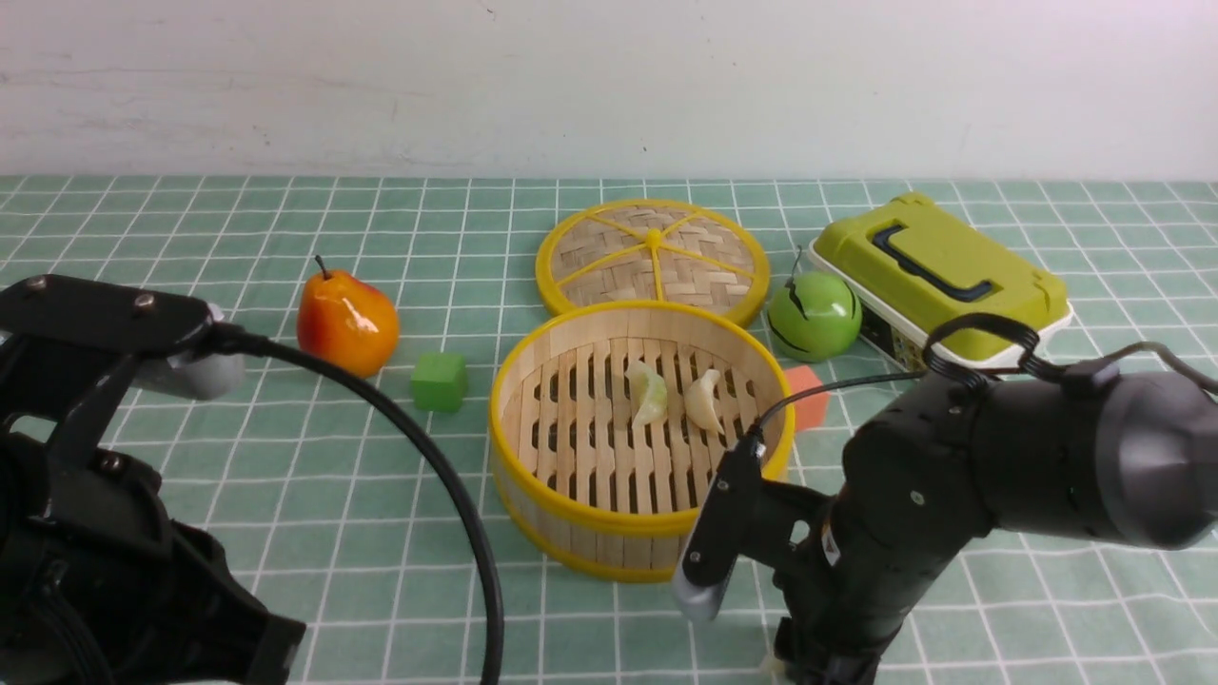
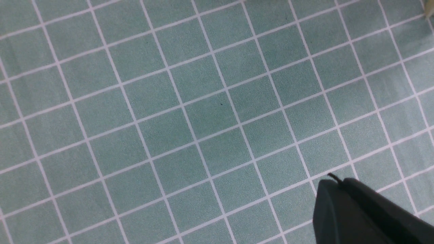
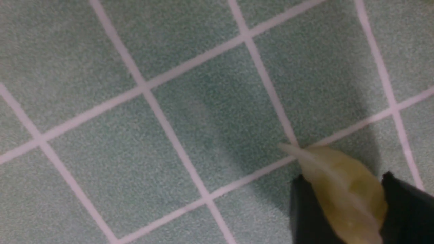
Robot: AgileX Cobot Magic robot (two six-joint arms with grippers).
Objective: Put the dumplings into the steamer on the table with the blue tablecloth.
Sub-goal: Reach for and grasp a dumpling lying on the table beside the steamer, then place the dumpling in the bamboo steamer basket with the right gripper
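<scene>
The steamer (image 1: 533, 400) stands mid-table on the blue tablecloth (image 1: 285, 447). A yellow-green dumpling (image 1: 651, 392) and a cream-white dumpling (image 1: 705, 400) lie on its slatted floor. My right arm (image 1: 952, 495) reaches down in front of the steamer's right side. In the right wrist view my right gripper (image 3: 343, 177) is closing on a pale yellow-green dumpling (image 3: 342, 189), just above the cloth. My left gripper (image 2: 334, 181) is shut and empty over bare cloth at the front left. A pale sliver (image 2: 430, 8) shows at that view's edge. I cannot tell what it is.
The flat woven lid (image 1: 653, 255) lies behind the steamer. A pear (image 1: 346, 322) and a green cube (image 1: 440, 381) are to its left. A green apple (image 1: 815, 316), an orange cube (image 1: 807, 395) and a green lunch box (image 1: 937, 276) are to its right.
</scene>
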